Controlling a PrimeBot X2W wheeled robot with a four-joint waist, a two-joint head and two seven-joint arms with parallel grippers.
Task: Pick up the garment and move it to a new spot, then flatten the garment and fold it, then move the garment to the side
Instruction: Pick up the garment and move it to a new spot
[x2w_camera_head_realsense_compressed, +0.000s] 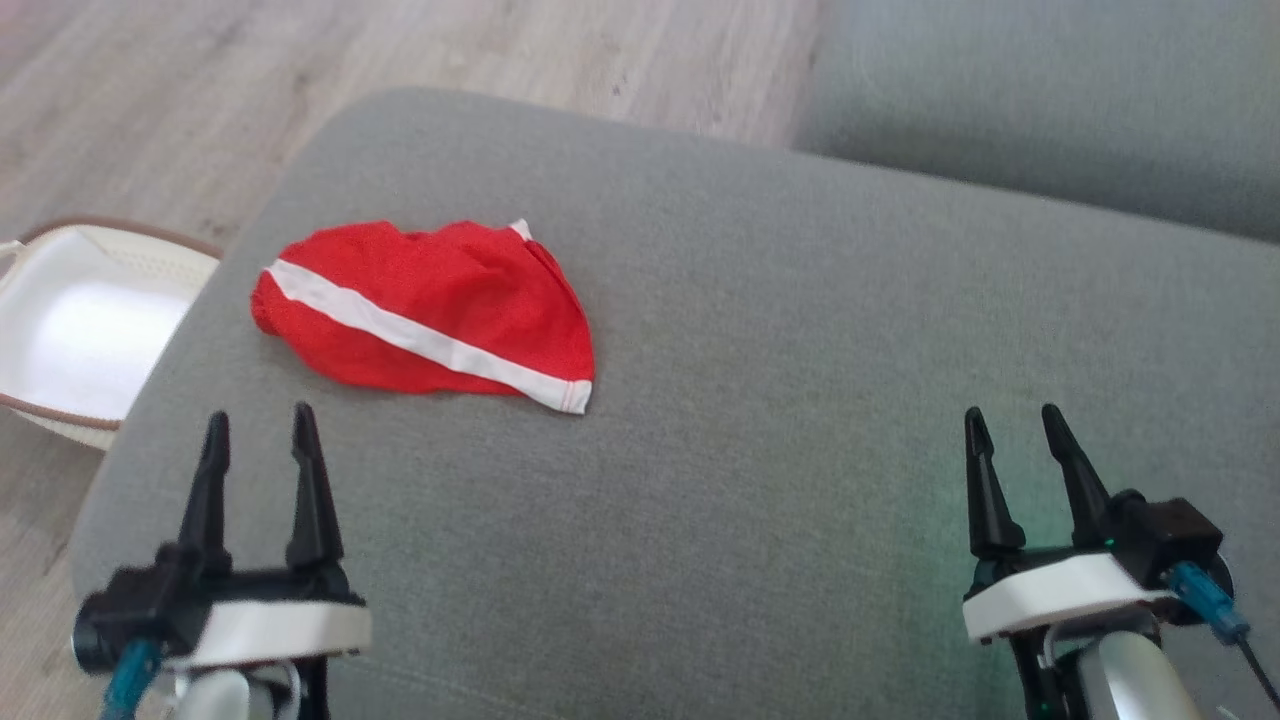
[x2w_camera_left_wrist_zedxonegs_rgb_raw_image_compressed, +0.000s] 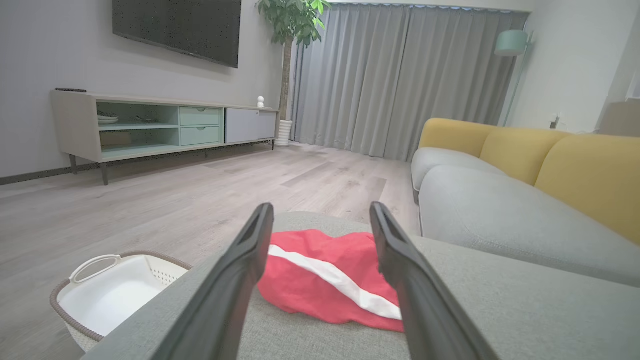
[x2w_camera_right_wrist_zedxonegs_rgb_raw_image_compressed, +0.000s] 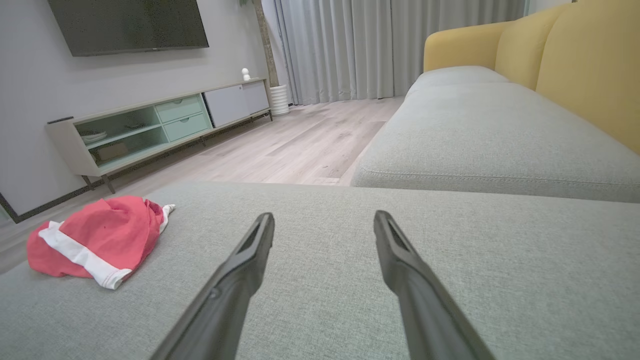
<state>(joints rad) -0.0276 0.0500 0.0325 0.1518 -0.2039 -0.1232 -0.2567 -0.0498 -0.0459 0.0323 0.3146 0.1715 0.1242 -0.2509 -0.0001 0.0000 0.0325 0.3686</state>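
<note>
A crumpled red garment (x2w_camera_head_realsense_compressed: 430, 310) with a white stripe lies on the grey cushion (x2w_camera_head_realsense_compressed: 760, 360), toward its left side. In the left wrist view the garment (x2w_camera_left_wrist_zedxonegs_rgb_raw_image_compressed: 320, 280) sits just ahead, between and beyond the two fingers. My left gripper (x2w_camera_head_realsense_compressed: 260, 430) hovers open, short of the garment's near edge, with nothing between its fingers. My right gripper (x2w_camera_head_realsense_compressed: 1012, 425) is open and empty over the cushion's bare right part, far from the garment (x2w_camera_right_wrist_zedxonegs_rgb_raw_image_compressed: 95, 240), which lies to its left.
A white basket (x2w_camera_head_realsense_compressed: 70, 330) with a brown rim stands on the wooden floor just left of the cushion. A grey sofa seat (x2w_camera_head_realsense_compressed: 1040, 110) with yellow backrests (x2w_camera_right_wrist_zedxonegs_rgb_raw_image_compressed: 565, 55) adjoins at the back right. A TV cabinet (x2w_camera_left_wrist_zedxonegs_rgb_raw_image_compressed: 150, 125) stands across the floor.
</note>
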